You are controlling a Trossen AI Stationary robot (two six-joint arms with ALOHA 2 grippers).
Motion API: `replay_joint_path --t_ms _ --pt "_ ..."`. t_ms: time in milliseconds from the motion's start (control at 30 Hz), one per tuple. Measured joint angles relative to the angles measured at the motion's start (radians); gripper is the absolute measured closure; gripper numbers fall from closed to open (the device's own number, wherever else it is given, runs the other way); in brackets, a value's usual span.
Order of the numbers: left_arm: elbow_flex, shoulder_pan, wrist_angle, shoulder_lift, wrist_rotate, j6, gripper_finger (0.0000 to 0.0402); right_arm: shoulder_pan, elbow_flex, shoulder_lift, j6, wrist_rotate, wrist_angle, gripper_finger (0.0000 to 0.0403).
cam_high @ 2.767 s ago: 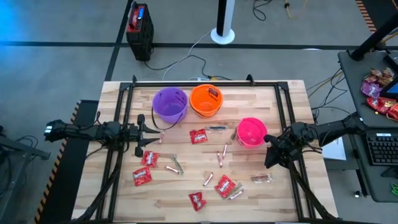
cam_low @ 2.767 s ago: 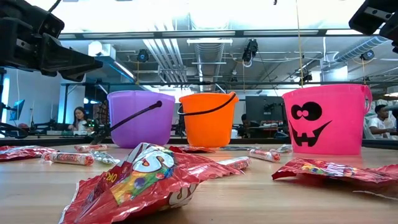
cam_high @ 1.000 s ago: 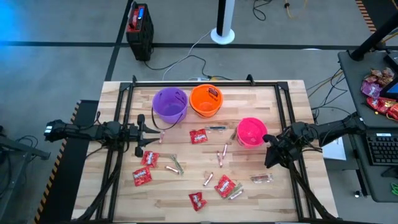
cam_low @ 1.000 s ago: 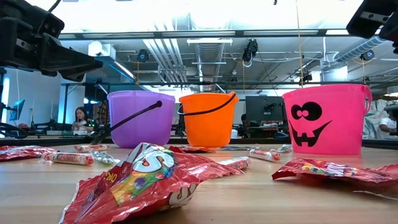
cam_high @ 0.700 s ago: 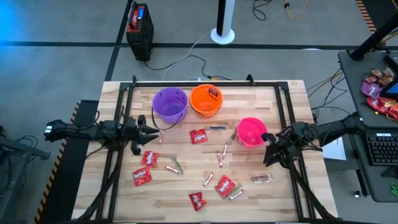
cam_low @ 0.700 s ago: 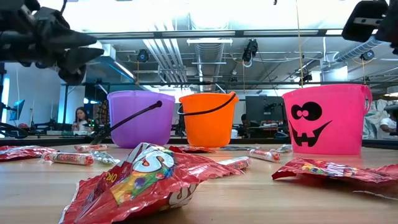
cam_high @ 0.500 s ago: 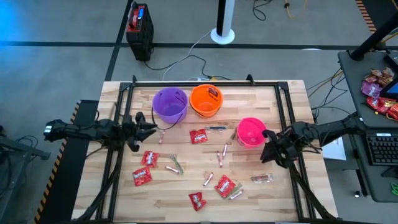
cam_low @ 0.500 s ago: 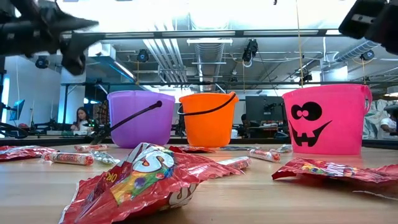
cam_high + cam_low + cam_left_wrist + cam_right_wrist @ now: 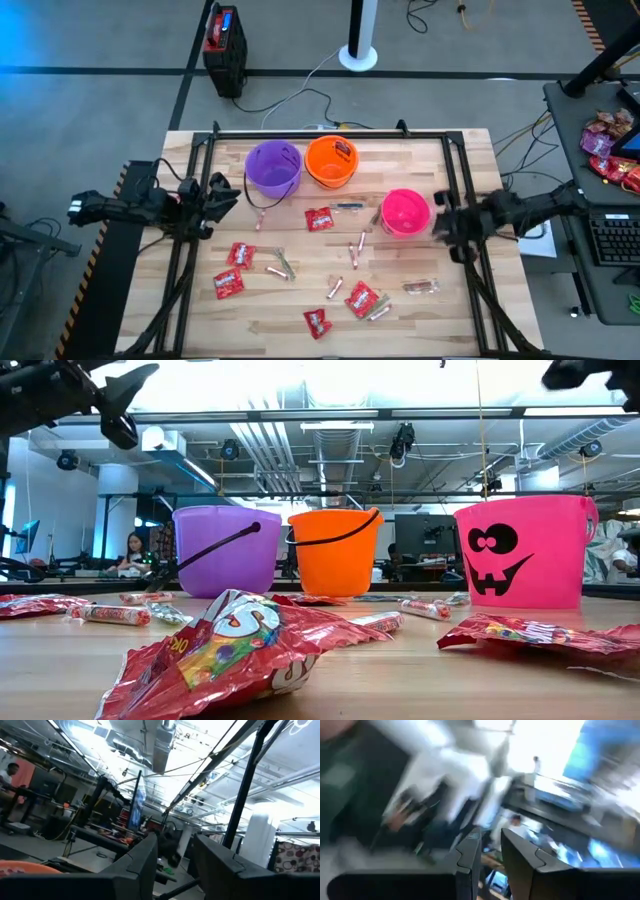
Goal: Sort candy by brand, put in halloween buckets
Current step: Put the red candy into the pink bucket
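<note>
Wooden worktop (image 9: 470, 300) seen from above, black frame rails around it. Three pails toward the far side: purple pail (image 9: 272, 167) and orange pail (image 9: 332, 161) side by side and nearly touching, pink pail (image 9: 405, 213) set apart, nearer the right arm; the low view shows a black grinning face on the pink one. Orange pail has a small packet inside; purple and pink interiors show nothing I can make out. Candy lies loose on the boards in front of the pails: a red packet (image 9: 320, 219) between orange and pink pails with a dark bar (image 9: 348, 206) just beyond it, two red packets (image 9: 235, 268) on the left side, more red packets (image 9: 360, 299) toward the near edge, thin pinkish sticks (image 9: 357, 245) scattered between them, one pale wrapper (image 9: 421, 287) near the right rail. Left claw (image 9: 222, 191) is raised off the worktop at the left rail, beside the purple pail, fingers a small gap apart, nothing between them in the wrist view. Right claw (image 9: 443, 224) is raised just beside the pink pail, fingers a narrow gap apart, nothing held. A person (image 9: 129, 552) sits in the room behind, far off.
</note>
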Motion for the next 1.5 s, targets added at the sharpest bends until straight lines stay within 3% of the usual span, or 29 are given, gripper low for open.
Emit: replay_joint_path --t_ms 100,367,533,600,767,900,1067,1200,1300,1500 --pt "0.000 0.000 0.001 0.000 -0.011 0.002 0.0288 -0.001 0.078 0.032 0.192 0.226 -0.102 0.0335" --pt "0.000 0.000 -0.030 0.026 -0.052 0.023 0.0288 0.000 0.403 0.303 0.360 0.295 -0.382 0.0335" --pt "0.000 0.000 -0.036 0.067 -0.054 0.017 0.0288 0.000 0.686 0.491 0.522 0.489 -0.815 0.0335" --pt "0.000 0.000 -0.042 0.092 -0.053 0.001 0.0288 -0.002 0.785 0.561 0.535 0.505 -0.988 0.0335" --pt "0.000 -0.002 -0.046 0.169 0.009 -0.050 0.0288 0.003 0.962 0.727 0.507 0.415 -1.239 0.0335" --pt "0.010 -0.005 -0.048 0.236 0.032 -0.073 0.0288 0.002 1.085 0.843 0.491 0.316 -1.287 0.0335" --pt "0.080 -0.007 -0.049 0.276 0.062 -0.016 0.0288 0.003 1.206 0.976 0.468 0.112 -1.365 0.0335" --pt "0.161 -0.015 -0.142 0.293 0.062 0.032 0.0288 0.004 1.267 1.054 0.485 -0.015 -1.376 0.0335" --pt "0.222 -0.028 -0.225 0.310 0.064 0.050 0.0288 0.017 1.277 1.115 0.486 -0.058 -1.391 0.0335" --pt "0.302 -0.055 -0.234 0.342 0.140 0.071 0.0288 0.045 1.280 1.229 0.443 -0.078 -1.417 0.0335"
